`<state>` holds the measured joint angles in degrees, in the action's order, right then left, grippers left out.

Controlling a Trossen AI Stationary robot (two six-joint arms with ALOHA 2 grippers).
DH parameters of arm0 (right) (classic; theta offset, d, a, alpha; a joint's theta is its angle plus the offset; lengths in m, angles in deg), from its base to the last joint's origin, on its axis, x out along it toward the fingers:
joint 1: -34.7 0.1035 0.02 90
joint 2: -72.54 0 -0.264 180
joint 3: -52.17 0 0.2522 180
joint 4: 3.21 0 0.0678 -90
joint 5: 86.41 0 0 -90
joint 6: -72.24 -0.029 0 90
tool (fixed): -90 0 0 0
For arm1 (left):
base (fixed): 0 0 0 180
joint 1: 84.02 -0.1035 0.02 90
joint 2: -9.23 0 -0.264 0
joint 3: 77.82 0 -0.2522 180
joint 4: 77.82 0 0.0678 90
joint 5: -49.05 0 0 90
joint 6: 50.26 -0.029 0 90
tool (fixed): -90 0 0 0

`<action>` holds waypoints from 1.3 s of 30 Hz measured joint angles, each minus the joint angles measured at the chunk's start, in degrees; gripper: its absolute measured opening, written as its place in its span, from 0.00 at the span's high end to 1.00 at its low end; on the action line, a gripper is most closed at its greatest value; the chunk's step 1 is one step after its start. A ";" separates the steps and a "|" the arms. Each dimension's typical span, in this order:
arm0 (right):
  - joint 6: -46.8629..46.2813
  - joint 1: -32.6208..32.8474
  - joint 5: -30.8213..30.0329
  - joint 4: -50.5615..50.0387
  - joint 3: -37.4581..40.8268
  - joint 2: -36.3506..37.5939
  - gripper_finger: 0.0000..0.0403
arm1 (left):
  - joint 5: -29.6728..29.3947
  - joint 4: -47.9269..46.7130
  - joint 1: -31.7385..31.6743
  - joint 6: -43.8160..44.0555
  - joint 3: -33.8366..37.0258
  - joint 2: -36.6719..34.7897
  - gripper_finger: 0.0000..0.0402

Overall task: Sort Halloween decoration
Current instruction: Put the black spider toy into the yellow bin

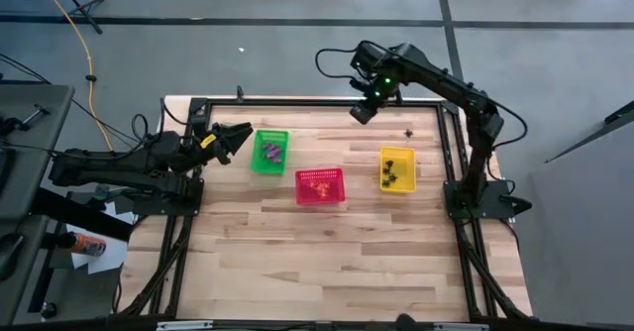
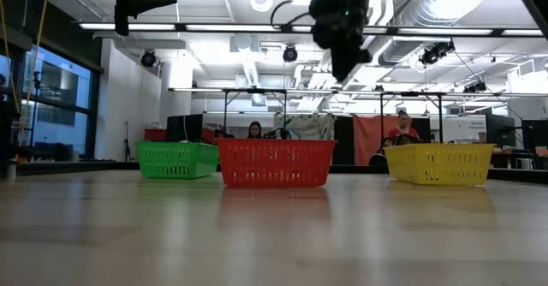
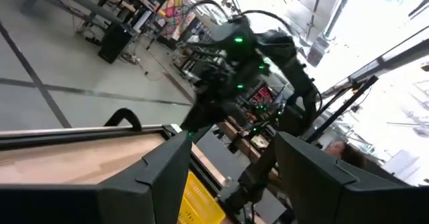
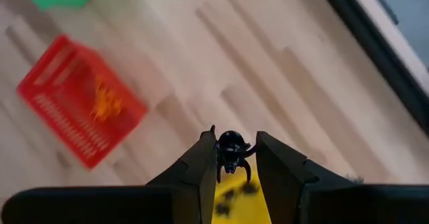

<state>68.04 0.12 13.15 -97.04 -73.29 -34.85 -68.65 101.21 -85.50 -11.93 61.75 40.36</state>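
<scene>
Three mesh baskets stand in a row on the table. The green basket (image 1: pixel 269 151) holds purple trinkets, the red basket (image 1: pixel 320 185) orange ones, the yellow basket (image 1: pixel 397 168) black ones. A single small black trinket (image 1: pixel 408 133) lies on the bare wood beyond the yellow basket. My right gripper (image 1: pixel 365 108) hangs high near the table's far edge, shut on a black spider-like trinket (image 4: pixel 231 145). The yellow basket (image 4: pixel 241 198) and the red basket (image 4: pixel 80 100) show below it. My left gripper (image 1: pixel 233 138) waits open beside the green basket's left side, raised off the table. My right gripper (image 4: pixel 231 138) pinches the black spider-like trinket by its round body (image 4: pixel 232 143) between its two fingertips. The fingers point down from above. The trinket is lifted clear of the table, and its thin legs (image 4: pixel 247 172) dangle below the fingers.
Dark metal frame rails run along the table's left, right and far edges (image 1: pixel 297 101). Bare wood lies in front of the baskets toward the near edge (image 1: pixel 317 262). People sit in the room behind the table (image 2: pixel 402 125).
</scene>
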 joint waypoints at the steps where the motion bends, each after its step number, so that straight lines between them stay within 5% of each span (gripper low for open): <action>1: -0.34 0.53 -0.01 -1.06 0.00 0.83 0.77 | 0.02 -0.08 0.00 0.26 0.00 0.00 0.49; 20: -21.15 19.71 -12.57 -4.02 0.02 10.68 0.77 | 0.11 -5.99 0.00 -1.19 0.00 0.00 0.49; 39: -14.82 22.50 -16.62 -8.46 0.07 11.31 0.77 | 0.55 -6.13 0.00 -0.88 0.00 0.00 0.49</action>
<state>53.22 22.62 -3.46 -105.51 -73.22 -23.53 -68.11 95.08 -85.50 -12.82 61.75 40.36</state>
